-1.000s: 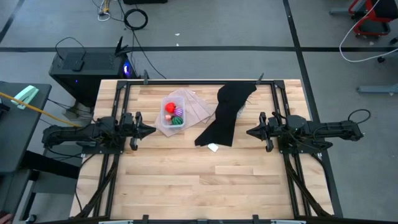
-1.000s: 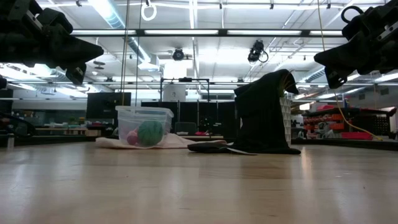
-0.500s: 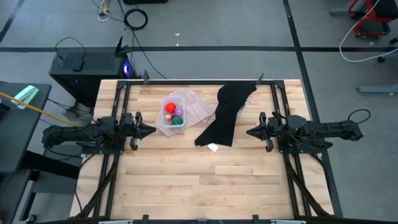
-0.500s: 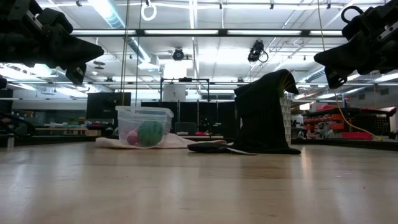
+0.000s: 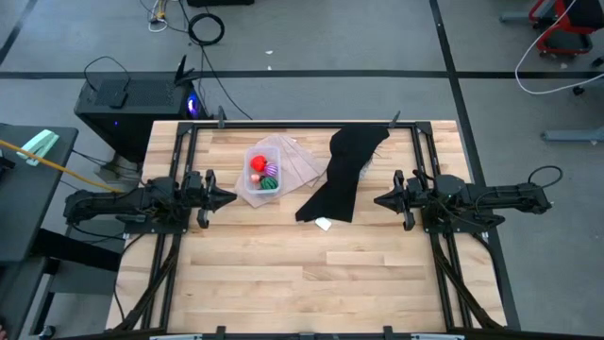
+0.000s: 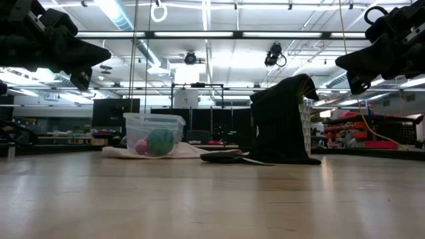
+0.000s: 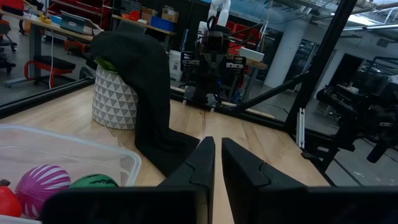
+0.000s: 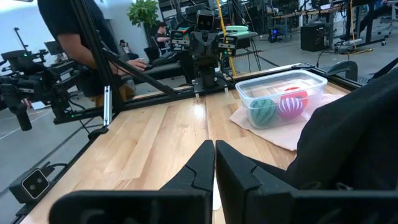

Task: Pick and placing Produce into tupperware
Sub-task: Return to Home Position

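The clear tupperware (image 5: 263, 174) stands on a flat pale pink cloth on the table's far left part. Inside it lie a red ball-like fruit (image 5: 258, 162), a green striped fruit (image 5: 269, 185) and a magenta-purple fruit (image 5: 271, 170); they also show in the right wrist view (image 8: 278, 104). My left gripper (image 5: 229, 197) hangs shut and empty above the table, left of the tupperware. My right gripper (image 5: 379, 200) hangs shut and empty above the table, right of the black cloth. The tiny dark red pieces do not show.
A black cloth (image 5: 342, 173) drapes over a white patterned pot (image 7: 115, 99) at the far middle and trails toward the near side. A small white scrap (image 5: 324, 224) lies at its near end. Bare wood (image 5: 311, 283) fills the near half.
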